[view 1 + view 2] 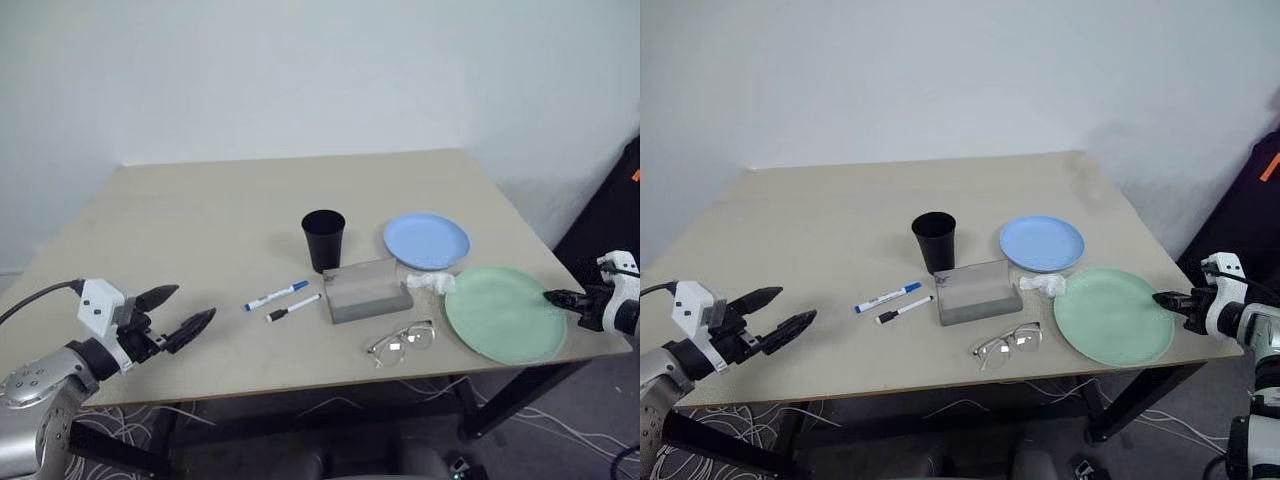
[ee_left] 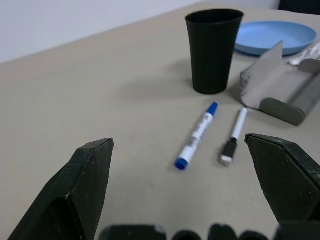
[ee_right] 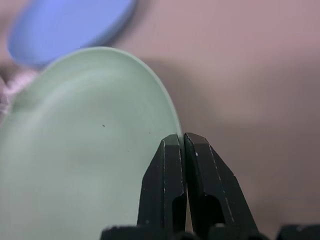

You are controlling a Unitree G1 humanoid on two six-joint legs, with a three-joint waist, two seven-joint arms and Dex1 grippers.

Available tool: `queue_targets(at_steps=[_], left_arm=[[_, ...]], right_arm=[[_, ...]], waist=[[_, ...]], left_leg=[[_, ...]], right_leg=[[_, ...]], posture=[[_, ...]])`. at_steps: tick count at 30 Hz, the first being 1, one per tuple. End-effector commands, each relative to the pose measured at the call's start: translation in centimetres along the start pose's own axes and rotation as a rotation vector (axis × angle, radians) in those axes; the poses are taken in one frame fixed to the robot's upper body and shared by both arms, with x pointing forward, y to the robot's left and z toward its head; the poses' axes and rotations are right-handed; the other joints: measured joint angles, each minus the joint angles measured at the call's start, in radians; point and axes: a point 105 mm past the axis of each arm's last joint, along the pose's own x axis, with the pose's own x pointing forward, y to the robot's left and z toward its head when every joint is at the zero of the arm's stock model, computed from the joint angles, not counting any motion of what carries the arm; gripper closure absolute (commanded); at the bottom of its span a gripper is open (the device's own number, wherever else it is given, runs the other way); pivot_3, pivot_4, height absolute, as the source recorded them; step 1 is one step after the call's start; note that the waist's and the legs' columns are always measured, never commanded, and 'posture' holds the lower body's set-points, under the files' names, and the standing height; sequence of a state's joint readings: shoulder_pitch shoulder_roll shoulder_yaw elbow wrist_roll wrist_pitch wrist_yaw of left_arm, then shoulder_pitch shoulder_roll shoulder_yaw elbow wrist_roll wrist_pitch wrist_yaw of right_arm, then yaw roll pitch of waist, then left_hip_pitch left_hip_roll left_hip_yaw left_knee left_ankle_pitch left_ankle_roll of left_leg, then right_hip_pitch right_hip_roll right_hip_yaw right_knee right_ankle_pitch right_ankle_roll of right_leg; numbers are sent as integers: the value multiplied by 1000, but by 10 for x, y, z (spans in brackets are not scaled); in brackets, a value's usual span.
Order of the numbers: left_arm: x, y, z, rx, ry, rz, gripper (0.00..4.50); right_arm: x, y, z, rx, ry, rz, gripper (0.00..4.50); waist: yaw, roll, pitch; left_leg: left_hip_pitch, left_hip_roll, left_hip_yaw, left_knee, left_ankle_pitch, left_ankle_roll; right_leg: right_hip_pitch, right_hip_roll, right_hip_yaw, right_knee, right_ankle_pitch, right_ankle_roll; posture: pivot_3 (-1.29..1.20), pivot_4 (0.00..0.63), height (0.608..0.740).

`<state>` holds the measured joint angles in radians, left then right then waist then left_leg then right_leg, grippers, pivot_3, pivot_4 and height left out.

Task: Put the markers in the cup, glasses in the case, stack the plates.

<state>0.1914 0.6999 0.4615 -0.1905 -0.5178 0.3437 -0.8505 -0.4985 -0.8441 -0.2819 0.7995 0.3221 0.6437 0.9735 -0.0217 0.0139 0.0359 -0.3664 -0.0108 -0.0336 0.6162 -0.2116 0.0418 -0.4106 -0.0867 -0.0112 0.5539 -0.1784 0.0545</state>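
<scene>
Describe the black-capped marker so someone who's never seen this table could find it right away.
Start at the black cup standing near the middle of the table. Just in front of it, toward the robot, two markers lie side by side, both angled alike. The black-capped marker is the one nearer the grey case, and its dark ends set it apart from the blue-capped marker beside it.

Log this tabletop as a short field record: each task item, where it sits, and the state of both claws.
markers: blue-capped marker and black-capped marker lie side by side on the table, in front of the cup
cup: black cup upright, empty of markers
case: grey case open, no glasses inside
glasses: glasses on table near front edge
plates: blue plate and green plate unstacked
tissue: tissue between the plates
left claw: open, holding nothing
right claw: shut on green plate rim
</scene>
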Motion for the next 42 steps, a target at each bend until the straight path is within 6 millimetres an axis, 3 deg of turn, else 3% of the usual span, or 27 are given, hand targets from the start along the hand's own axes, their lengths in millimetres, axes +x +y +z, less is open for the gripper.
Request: queue_targets(at_steps=[1,7,14,24,31,38,42], left_arm=[[6,3,15,64,-29,-5,0],[15,3,21,78,-44,-15,0],[21,3,22,83,-52,-20,0],[29,1,30,86,-73,-25,0],[33,0,32,84,-82,-19,0],[30,0,32,79,-83,2,0],[28,-1,33,78,-83,11,0]], right_arm=[[-7,11,42,4,-148,28,4483],[-10,18,68,37,-243,43,4483],[2,48,102,31,-327,102,4483],[55,92,155,-18,-382,-41,4483],[92,104,149,-85,-318,-159,4483],[112,113,139,-94,-299,-221,4483],[119,116,132,-93,-286,-247,4483]], waist=[[0,1,0],[0,2,0],[0,2,0],[-1,1,0],[0,-3,-2],[-2,-4,-2],[-7,-6,-2]], left_leg=[[-1,1,1,0,0,0],[0,10,18,0,0,-1],[0,15,28,0,-1,-2],[0,23,52,-1,-2,-4],[-1,24,54,-2,-5,-6],[-1,19,51,-2,-10,-3],[1,19,48,-2,-14,-5]], right_leg=[[-1,0,-2,-1,0,0],[-3,0,-4,-1,0,0],[-8,0,-4,0,1,-1],[-17,1,-5,0,14,-20],[-17,1,-4,1,21,-25],[-17,3,-3,2,33,-32],[-15,5,-2,3,42,-29]], posture=[[0,0,727],[0,0,727],[0,0,727],[0,0,727],[0,0,727],[0,0,727],[0,0,727]])
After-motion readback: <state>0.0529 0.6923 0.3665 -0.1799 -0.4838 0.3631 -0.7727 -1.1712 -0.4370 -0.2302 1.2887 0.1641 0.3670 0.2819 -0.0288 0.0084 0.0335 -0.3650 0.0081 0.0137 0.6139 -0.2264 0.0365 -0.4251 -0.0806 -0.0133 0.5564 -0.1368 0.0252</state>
